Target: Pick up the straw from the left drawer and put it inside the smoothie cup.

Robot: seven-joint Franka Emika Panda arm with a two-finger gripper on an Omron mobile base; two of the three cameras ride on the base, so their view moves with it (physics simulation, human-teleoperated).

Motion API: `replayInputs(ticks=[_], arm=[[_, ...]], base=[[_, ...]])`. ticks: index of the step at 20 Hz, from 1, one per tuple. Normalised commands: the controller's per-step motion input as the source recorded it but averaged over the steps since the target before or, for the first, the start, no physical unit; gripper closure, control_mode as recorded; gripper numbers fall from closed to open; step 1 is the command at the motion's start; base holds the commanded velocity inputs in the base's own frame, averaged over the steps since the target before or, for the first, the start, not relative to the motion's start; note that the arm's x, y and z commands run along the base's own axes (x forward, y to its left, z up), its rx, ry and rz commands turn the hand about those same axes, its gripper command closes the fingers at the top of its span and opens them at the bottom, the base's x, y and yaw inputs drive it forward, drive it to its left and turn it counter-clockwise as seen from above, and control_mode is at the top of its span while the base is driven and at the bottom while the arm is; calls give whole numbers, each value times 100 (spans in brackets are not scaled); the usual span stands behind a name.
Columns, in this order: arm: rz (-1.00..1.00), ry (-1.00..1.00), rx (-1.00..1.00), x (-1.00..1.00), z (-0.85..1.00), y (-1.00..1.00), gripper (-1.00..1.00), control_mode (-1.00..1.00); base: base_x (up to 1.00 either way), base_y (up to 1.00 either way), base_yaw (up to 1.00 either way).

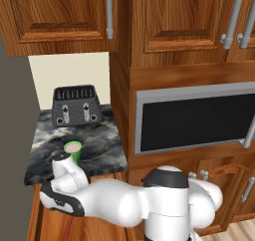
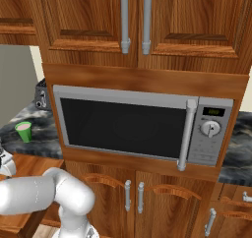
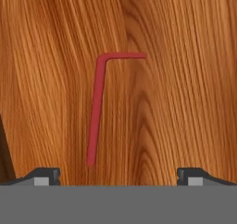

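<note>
The straw (image 3: 96, 112) is dark red and bent near one end into a short arm. It lies flat on the wooden bottom of the left drawer (image 3: 180, 102). My gripper (image 3: 119, 174) hangs open over it with nothing between its fingers. The straw's long part lies nearer the left fingertip (image 3: 46, 175) than the right one (image 3: 192, 175). In the left base view my arm reaches down to the lower left, below the counter edge, where a sliver of the straw (image 1: 69, 225) shows beside the drawer's wood (image 1: 45, 225). The green smoothie cup (image 1: 73, 149) (image 2: 23, 132) stands upright on the counter above.
A black toaster (image 1: 77, 105) sits at the back of the dark marble counter (image 1: 104, 145). A built-in microwave (image 1: 194, 118) (image 2: 133, 126) fills the cabinet to the right. Wall cabinets (image 1: 60, 16) hang overhead, and lower cabinet doors (image 2: 147, 197) stand under the microwave.
</note>
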Motion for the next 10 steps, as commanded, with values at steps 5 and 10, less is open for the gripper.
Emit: replayInputs(ticks=[5, 10], arm=[[0, 0, 0, 20, -37, 16, -100, -100], [0, 0, -1, 12, -42, 20, -100, -100]], base=[[0, 0, 0], [0, 0, 0]])
